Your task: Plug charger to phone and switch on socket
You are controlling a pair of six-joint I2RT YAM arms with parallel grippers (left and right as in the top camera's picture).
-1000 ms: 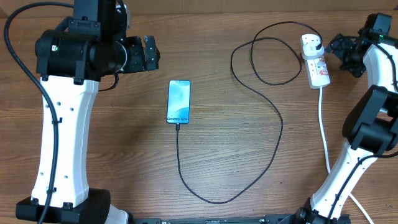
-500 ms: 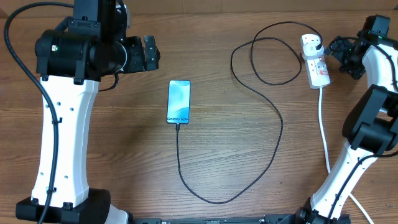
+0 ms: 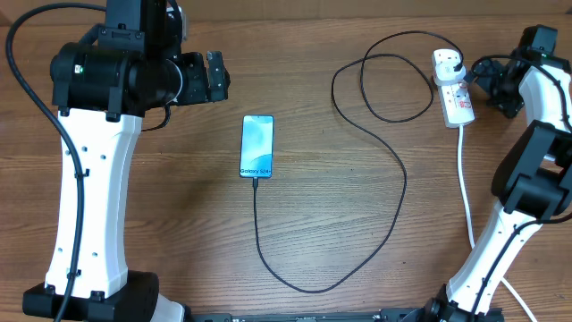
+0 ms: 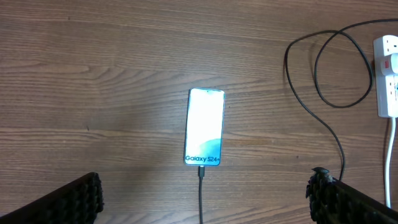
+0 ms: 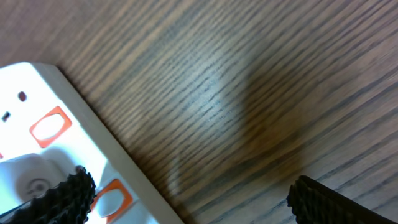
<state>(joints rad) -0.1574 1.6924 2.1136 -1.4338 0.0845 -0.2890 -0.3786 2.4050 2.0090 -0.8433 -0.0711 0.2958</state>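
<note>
The phone (image 3: 256, 146) lies flat mid-table with its screen lit; it also shows in the left wrist view (image 4: 204, 127). The charger (image 3: 402, 192), a thin black cable, has its tip in the phone's bottom edge (image 4: 201, 177) and loops round to a white plug (image 3: 456, 63) in the socket (image 3: 454, 97). My left gripper (image 3: 217, 79) is open and empty, up and left of the phone (image 4: 205, 196). My right gripper (image 3: 478, 79) is open, right beside the socket's right edge; its left finger is over the socket's orange-red switches (image 5: 48, 128).
The socket's thick white cord (image 3: 466, 188) runs down the right side past my right arm's base. The cable's big loops (image 3: 375, 85) lie left of the socket. Bare wooden table (image 3: 161, 233) lies round the phone.
My right gripper has moved slightly lower, beside the socket. The phone, the cable and my left arm have not moved.
</note>
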